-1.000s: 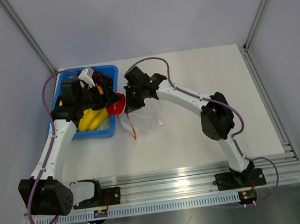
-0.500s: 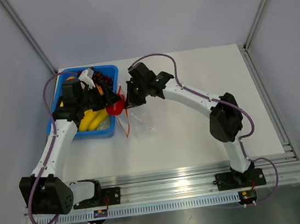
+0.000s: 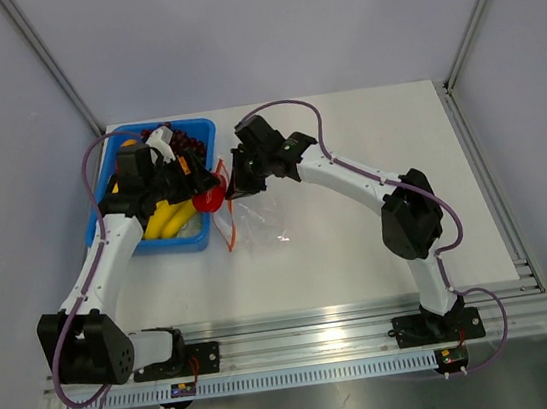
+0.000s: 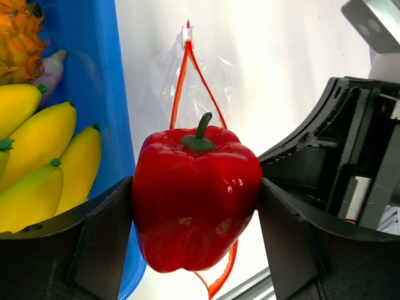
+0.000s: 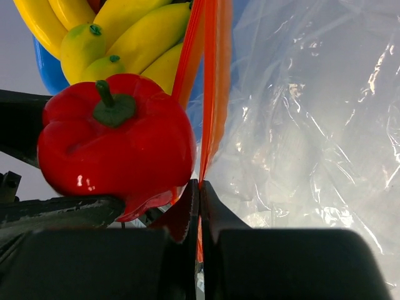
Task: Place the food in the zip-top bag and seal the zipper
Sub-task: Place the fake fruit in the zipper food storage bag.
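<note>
Left pincer grips the red toy pepper beside the blue tray, toward the counter's left edge; right pincer pinches the zipper, holding up the zip-top bag's mouth. The gap seems narrow, so centre the pepper between the strips before releasing

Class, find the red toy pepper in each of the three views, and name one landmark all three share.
Top external: red pepper at the blue tray's right rim.
Left wrist: pepper centre frame, held in the left gripper.
Right wrist: pepper left of centre.
Shared landmark: the yellow bananas.
</note>
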